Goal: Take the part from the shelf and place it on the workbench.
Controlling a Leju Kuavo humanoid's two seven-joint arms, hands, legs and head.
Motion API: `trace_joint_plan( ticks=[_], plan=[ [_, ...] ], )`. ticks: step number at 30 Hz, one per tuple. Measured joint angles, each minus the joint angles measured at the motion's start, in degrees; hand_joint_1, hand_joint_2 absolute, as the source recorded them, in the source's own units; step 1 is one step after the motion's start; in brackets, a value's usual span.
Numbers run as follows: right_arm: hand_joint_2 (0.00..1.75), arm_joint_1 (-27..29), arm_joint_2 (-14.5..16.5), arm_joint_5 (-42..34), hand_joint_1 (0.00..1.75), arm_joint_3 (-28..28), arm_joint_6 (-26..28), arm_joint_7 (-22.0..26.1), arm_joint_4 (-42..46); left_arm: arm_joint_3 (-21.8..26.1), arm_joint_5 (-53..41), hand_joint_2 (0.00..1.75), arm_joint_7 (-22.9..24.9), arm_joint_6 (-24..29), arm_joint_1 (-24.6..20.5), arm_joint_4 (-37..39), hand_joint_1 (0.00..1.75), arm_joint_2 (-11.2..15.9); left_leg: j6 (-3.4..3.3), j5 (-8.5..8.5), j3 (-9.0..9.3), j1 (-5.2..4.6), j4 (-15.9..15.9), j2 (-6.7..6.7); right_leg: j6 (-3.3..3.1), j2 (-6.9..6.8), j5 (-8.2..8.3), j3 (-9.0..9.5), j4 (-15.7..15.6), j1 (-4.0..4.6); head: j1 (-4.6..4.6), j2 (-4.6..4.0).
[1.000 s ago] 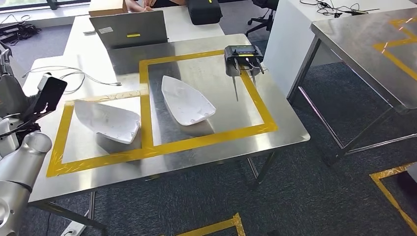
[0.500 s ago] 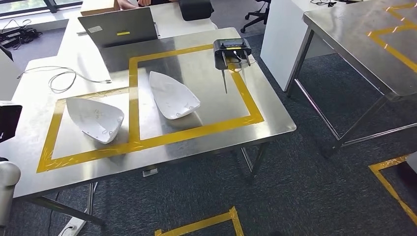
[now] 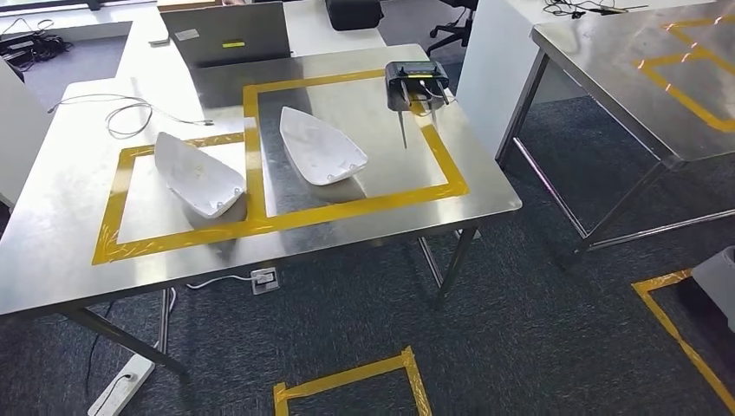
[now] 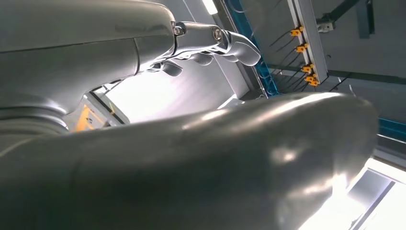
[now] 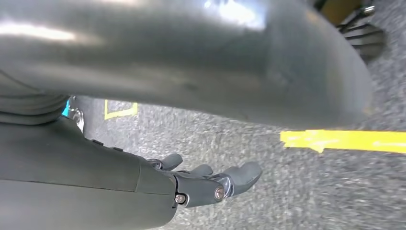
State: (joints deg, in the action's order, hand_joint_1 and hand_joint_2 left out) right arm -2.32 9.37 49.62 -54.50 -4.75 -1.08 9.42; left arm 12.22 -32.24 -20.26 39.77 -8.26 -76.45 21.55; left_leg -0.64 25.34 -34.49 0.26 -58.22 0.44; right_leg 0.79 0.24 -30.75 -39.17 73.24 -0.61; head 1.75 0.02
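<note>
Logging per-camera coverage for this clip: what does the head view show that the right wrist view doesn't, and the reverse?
Head view alone: the steel workbench with two white parts lying in adjoining yellow-taped frames, a black device at the far edge, a loose cable, and a second steel table beyond.

Right wrist view alone: the right hand, fingers extended and apart, holding nothing, above carpet.

Shared: dark grey carpet with yellow floor tape.

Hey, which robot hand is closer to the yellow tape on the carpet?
Right. The right robot hand hangs over the carpet near the yellow tape; the left robot hand points up at the ceiling, away from the floor.
</note>
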Motion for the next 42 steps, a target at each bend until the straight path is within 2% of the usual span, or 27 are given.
trace_joint_plan(
  ticks=[1,3,5,7,8,10,12,13,14,16,17,19,20,22,23,24,26,27,28,30,32,34,35,37,38,39,42],
  plan=[
    [0.00,-0.1,-0.1,0.2,0.00,0.0,0.0,0.1,0.0,0.9,0.2,0.00,-0.2,0.0,1.8,-1.2,0.00,-0.9,0.09,-0.45,-0.64,-0.06,-0.2,-0.03,-0.50,0.08,0.71,3.36,-4.0,0.20,0.01,0.00],
    [0.00,-0.3,-0.3,0.7,0.00,0.0,0.0,0.2,0.0,2.7,1.1,0.00,-1.1,0.0,5.5,-2.9,0.00,-3.5,0.49,-1.24,-1.30,-0.21,-0.3,0.03,-1.27,0.21,0.34,9.30,-12.2,0.57,-0.02,0.00],
    [0.00,-0.4,-0.4,0.9,0.00,0.0,-0.2,0.6,0.0,4.3,2.6,0.00,-2.6,-0.3,8.5,-3.1,0.00,-6.4,1.12,-2.07,-1.34,-0.15,-0.1,0.13,-1.64,0.23,-0.27,11.08,-15.4,0.81,0.09,0.00],
    [0.00,-0.4,-0.4,0.8,0.00,-0.1,-0.3,1.0,0.0,5.8,3.1,0.00,-3.6,-1.0,10.1,-1.0,0.00,-9.1,1.74,-2.50,-1.57,-0.06,0.2,-0.02,-2.20,-0.07,0.79,10.53,-16.0,0.70,0.21,0.00],
    [0.00,-0.4,-0.5,0.8,0.00,-0.2,-0.4,1.2,0.0,6.7,3.0,0.00,-3.4,-1.7,10.2,1.3,0.00,-10.5,2.02,-1.49,-2.03,-0.03,-0.4,-0.17,-2.57,-0.34,1.54,10.09,-16.4,0.55,0.16,0.00],
    [0.00,-0.5,-0.6,1.0,0.00,-0.3,-0.4,1.1,0.0,8.5,2.3,0.00,-2.1,-3.2,9.2,9.1,0.00,-12.7,2.61,3.38,-3.56,0.18,-4.8,-0.37,-3.02,-0.84,3.15,8.77,-16.9,0.29,0.09,0.00],
    [0.00,-0.6,-0.6,1.3,0.00,-0.4,-0.4,0.7,0.0,10.1,1.9,0.00,-0.4,-4.4,7.6,19.2,0.00,-14.3,3.14,7.94,-4.93,0.47,-11.9,-0.36,-3.03,-1.01,4.56,6.96,-16.8,0.30,0.08,0.00],
    [0.00,-0.6,-0.6,1.3,0.00,-0.4,-0.4,0.5,0.0,10.8,1.7,0.00,0.9,-5.1,6.9,24.4,0.00,-14.8,3.29,8.34,-4.92,0.57,-14.4,-0.35,-2.96,-1.04,5.22,6.03,-16.6,0.31,0.08,0.00],
    [0.00,-0.6,-0.6,1.3,0.00,-0.4,-0.3,0.2,0.0,11.4,1.3,0.00,2.9,-6.3,6.3,29.3,0.00,-15.1,3.36,7.43,-4.03,0.64,-15.2,-0.35,-2.85,-1.04,5.84,5.07,-16.3,0.30,0.08,0.00],
    [0.00,-0.7,-0.7,1.3,0.00,-0.5,-0.1,-0.6,0.0,12.1,0.3,0.00,9.1,-10.2,5.4,38.5,0.00,-15.7,3.32,4.68,0.69,0.70,-10.8,-0.32,-2.46,-1.04,6.81,3.33,-15.5,0.21,0.07,0.00],
    [0.00,-0.8,-0.7,1.3,0.00,-0.5,-0.1,-1.1,0.0,12.3,-0.3,0.00,13.1,-12.5,5.3,42.3,0.00,-16.0,3.18,4.70,3.90,0.61,-6.6,-0.29,-2.15,-1.00,7.22,2.60,-15.0,0.22,0.06,0.00],
    [0.00,-0.9,-0.7,1.4,0.00,-0.6,-0.1,-1.9,0.0,12.5,-1.7,0.00,22.0,-16.5,5.5,48.7,0.00,-16.9,2.38,6.18,7.48,0.35,-0.8,-0.33,-1.40,-0.92,8.01,1.96,-14.6,0.28,0.08,0.00],
    [0.00,-0.9,-0.8,1.4,0.00,-0.6,-0.2,-2.2,0.0,12.6,-2.0,0.00,26.6,-17.9,5.7,51.4,0.00,-17.5,1.84,6.70,7.77,0.16,0.3,-0.36,-0.98,-0.89,8.44,1.88,-14.7,0.31,0.08,0.00],
    [0.00,-0.8,-1.0,1.3,0.00,-0.7,-0.2,-2.4,0.0,13.5,0.8,0.00,34.1,-19.8,6.2,55.5,0.00,-18.9,0.58,5.95,6.84,0.12,0.2,-0.31,-0.09,-0.87,8.81,1.63,-14.7,0.15,-0.07,0.00],
    [0.00,-0.7,-1.0,1.3,0.00,-0.8,-0.1,-2.6,0.0,14.6,3.2,0.00,36.3,-20.5,6.3,57.1,0.00,-19.8,-0.02,5.33,6.21,0.13,0.2,-0.25,0.33,-0.82,7.66,1.16,-14.0,0.07,-0.12,0.00],
    [0.00,-0.6,-1.1,1.3,0.00,-1.0,-0.1,-2.8,0.0,15.9,5.1,0.00,37.4,-21.0,6.4,58.3,0.00,-20.6,-0.53,4.58,5.45,0.19,0.3,-0.21,0.67,-0.75,5.36,0.41,-12.3,0.00,-0.16,0.00],
    [0.00,-0.6,-1.2,1.7,0.00,-1.1,-0.2,-3.7,0.0,17.9,6.0,0.00,37.6,-22.5,6.5,60.2,0.00,-22.0,-1.05,3.11,3.66,0.14,0.2,-0.23,1.11,-0.61,-1.12,-1.49,-5.6,-0.01,-0.13,0.00],
    [0.00,-0.6,-1.4,2.1,0.00,-1.2,-0.3,-4.3,0.0,18.3,5.3,0.00,37.4,-23.5,6.5,61.0,0.00,-22.4,-1.12,2.39,2.80,0.06,0.1,-0.27,1.20,-0.56,-3.36,-2.14,-1.9,0.01,-0.11,0.00],
    [0.00,-0.7,-1.5,2.6,0.00,-1.2,-0.4,-4.8,0.0,18.4,4.6,0.00,36.9,-24.5,6.5,61.8,0.00,-22.8,-1.14,1.67,1.91,-0.03,0.0,-0.28,1.19,-0.53,-4.10,-2.16,0.9,0.05,-0.10,0.00],
    [0.00,-0.7,-1.8,3.6,0.00,-1.1,-0.6,-5.1,0.0,18.4,3.3,0.00,35.2,-26.2,6.5,62.8,0.00,-23.3,-1.02,0.33,0.19,-0.21,-0.3,-0.28,0.84,-0.47,-2.04,0.57,1.0,0.17,-0.10,0.00],
    [0.00,-0.9,-2.1,4.3,0.00,-1.0,-0.6,-4.6,0.0,18.4,2.4,0.00,32.7,-27.5,6.3,63.5,0.00,-23.5,-0.75,-0.84,-1.33,-0.35,-0.6,-0.29,0.04,-0.28,-0.37,7.20,-6.7,0.47,-0.09,0.00],
    [0.00,-1.0,-2.3,5.0,0.00,-0.7,-0.6,-3.7,0.0,18.4,1.1,0.00,29.4,-28.5,6.1,63.9,0.00,-23.6,-0.25,-1.87,-1.87,-0.43,-0.6,-0.27,-0.69,-0.10,-1.02,12.38,-14.2,0.88,-0.11,0.00],
    [0.00,-1.1,-2.4,5.3,0.00,-0.4,-0.7,-3.1,0.0,18.3,0.3,0.00,27.6,-29.0,6.0,64.0,0.00,-23.6,0.08,-2.42,-1.90,-0.40,-0.5,-0.25,-1.02,-0.06,-1.42,13.28,-16.0,1.05,-0.09,0.00],
    [0.00,-1.2,-2.5,5.7,0.00,0.0,-1.0,-1.9,0.0,18.1,-1.2,0.00,25.0,-29.7,5.4,64.3,0.00,-23.5,0.78,-3.34,-2.00,-0.28,-0.1,-0.33,-1.73,-0.22,-0.35,12.57,-16.6,1.05,0.11,0.00],
    [0.00,-1.3,-2.6,5.7,0.00,0.1,-1.0,-1.2,0.0,17.8,-1.8,0.00,24.3,-30.2,5.1,64.4,0.00,-23.4,1.12,-2.68,-2.38,-0.23,-0.4,-0.39,-2.20,-0.39,0.39,12.02,-16.7,0.93,0.11,0.00],
    [0.00,-1.4,-2.6,5.6,0.00,0.2,-0.9,-0.5,0.0,17.4,-2.4,0.00,24.0,-30.5,4.7,64.5,0.00,-23.4,1.46,-0.83,-3.05,-0.18,-1.6,-0.45,-2.62,-0.56,1.25,11.32,-16.9,0.80,0.05,0.00],
    [0.00,-1.5,-2.6,5.3,0.00,0.2,0.0,1.0,0.0,16.1,-4.6,0.00,24.6,-31.1,2.9,64.7,0.00,-23.4,2.29,7.70,-5.55,0.08,-11.2,-0.47,-3.05,-0.95,3.66,8.50,-17.0,0.65,-0.18,0.00]
  ],
)
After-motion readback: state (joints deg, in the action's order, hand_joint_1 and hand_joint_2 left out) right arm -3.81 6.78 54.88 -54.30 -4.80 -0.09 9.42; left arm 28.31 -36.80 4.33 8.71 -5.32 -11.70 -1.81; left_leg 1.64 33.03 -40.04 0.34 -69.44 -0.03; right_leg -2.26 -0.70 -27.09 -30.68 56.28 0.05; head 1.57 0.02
